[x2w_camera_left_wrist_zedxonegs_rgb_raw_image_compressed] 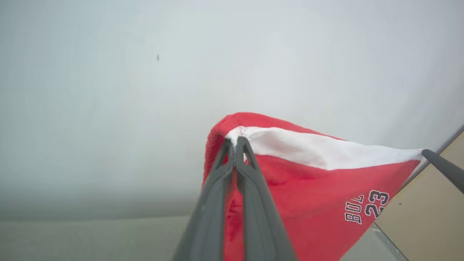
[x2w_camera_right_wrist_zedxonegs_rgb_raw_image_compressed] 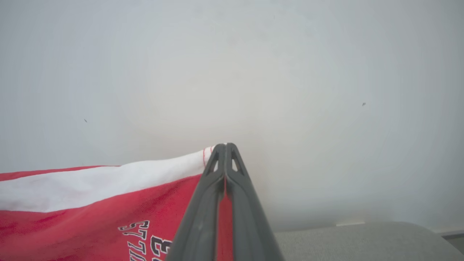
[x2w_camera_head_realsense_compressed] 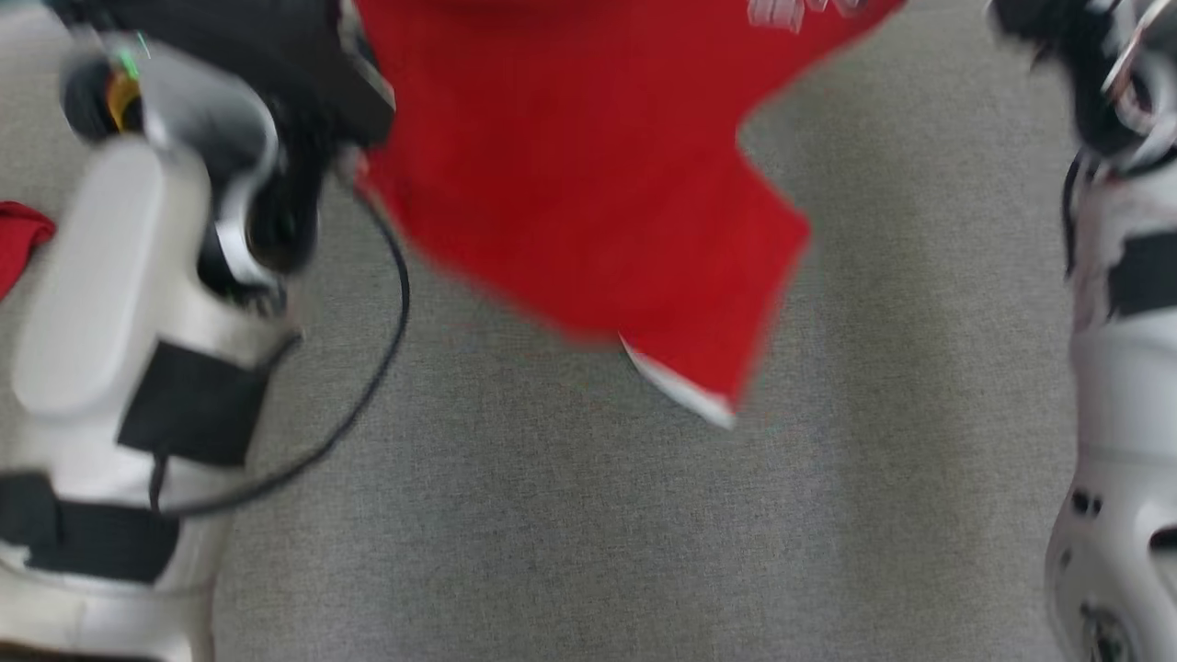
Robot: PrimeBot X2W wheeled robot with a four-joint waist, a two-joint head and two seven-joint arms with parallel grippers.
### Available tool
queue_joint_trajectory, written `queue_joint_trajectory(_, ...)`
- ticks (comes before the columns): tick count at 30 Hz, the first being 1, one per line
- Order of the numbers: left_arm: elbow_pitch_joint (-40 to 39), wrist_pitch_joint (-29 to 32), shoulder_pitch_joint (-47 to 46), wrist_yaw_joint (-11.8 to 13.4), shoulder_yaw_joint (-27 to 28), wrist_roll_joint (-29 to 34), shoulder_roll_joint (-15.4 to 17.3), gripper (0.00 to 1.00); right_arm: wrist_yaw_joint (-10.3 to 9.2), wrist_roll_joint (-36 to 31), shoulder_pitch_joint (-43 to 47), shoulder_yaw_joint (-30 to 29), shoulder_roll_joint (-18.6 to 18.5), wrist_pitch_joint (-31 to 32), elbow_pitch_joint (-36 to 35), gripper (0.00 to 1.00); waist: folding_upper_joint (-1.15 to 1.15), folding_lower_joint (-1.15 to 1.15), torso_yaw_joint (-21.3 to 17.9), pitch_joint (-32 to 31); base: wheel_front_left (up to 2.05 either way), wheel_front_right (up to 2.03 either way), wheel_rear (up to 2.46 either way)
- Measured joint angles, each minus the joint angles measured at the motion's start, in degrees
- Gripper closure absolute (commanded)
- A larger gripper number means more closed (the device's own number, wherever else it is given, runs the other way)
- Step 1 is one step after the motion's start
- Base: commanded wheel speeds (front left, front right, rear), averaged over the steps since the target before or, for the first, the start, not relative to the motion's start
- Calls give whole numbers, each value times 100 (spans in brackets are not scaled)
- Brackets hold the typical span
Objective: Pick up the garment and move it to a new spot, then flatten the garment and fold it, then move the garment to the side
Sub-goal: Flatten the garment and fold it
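Holding the red garment up by its white band

Stretching between the two hands, the red garment [x2w_camera_head_realsense_compressed: 570,165] is held up over the grey surface [x2w_camera_head_realsense_compressed: 552,533]. It is blurred in the head view, where a lower corner with white trim [x2w_camera_head_realsense_compressed: 685,391] points down. The left hand [x2w_camera_left_wrist_zedxonegs_rgb_raw_image_compressed: 235,142] is closed on one end of the white band [x2w_camera_left_wrist_zedxonegs_rgb_raw_image_compressed: 326,150], fingers pinched together with cloth between them. The right hand [x2w_camera_right_wrist_zedxonegs_rgb_raw_image_compressed: 225,145] is clamped the same way on the band's other end. Below the band, black-and-white lettering [x2w_camera_left_wrist_zedxonegs_rgb_raw_image_compressed: 366,208] includes the number 23. A pale wall [x2w_camera_right_wrist_zedxonegs_rgb_raw_image_compressed: 253,72] stands behind. Another scrap of red [x2w_camera_head_realsense_compressed: 18,239] shows at the head view's left edge, beside the left forearm [x2w_camera_head_realsense_compressed: 101,303].
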Motion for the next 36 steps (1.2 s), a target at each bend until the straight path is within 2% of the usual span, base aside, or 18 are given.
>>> queue_joint_trajectory(2,57,-684,-565,-172,80,201,-120,100,0,-124,-529,10,-42,-719,168,100,-1,0,-8,-40,0,0,0)
queue_joint_trajectory(4,83,-1088,-845,-296,91,292,-220,100,0,-141,-832,3,-66,-1088,230,100,-1,-1,3,-95,0,0,0)
queue_joint_trajectory(5,83,-1088,-845,-296,91,292,-220,100,0,-141,-832,3,-66,-1088,230,100,-1,-1,3,-95,0,0,0)
queue_joint_trajectory(6,100,-1401,-983,-393,64,353,-338,100,0,-129,-1045,76,-120,-1312,303,100,-1,-2,20,-144,0,0,0)
queue_joint_trajectory(12,279,-1550,-843,-628,-174,353,-453,100,0,-12,-1014,554,-337,-1162,536,100,-1,-3,46,-102,0,0,0)
queue_joint_trajectory(19,809,-1690,404,-945,-697,513,-299,100,0,538,380,1288,-590,-475,712,100,0,-1,-11,55,0,0,0)
queue_joint_trajectory(24,855,-1986,1057,-1101,-1054,592,-145,100,0,1056,1281,1615,-1035,-100,200,100,0,-2,-16,4,0,0,0)
queue_joint_trajectory(29,537,-2273,1702,-1174,-1443,702,76,100,0,1500,2326,1688,-1607,313,-751,100,-1,-2,23,-237,0,0,0)
queue_joint_trajectory(36,-132,-2459,3014,-1180,-1801,969,536,100,0,1639,4218,1159,-1788,883,-2273,100,-1,-3,52,-744,0,0,0)
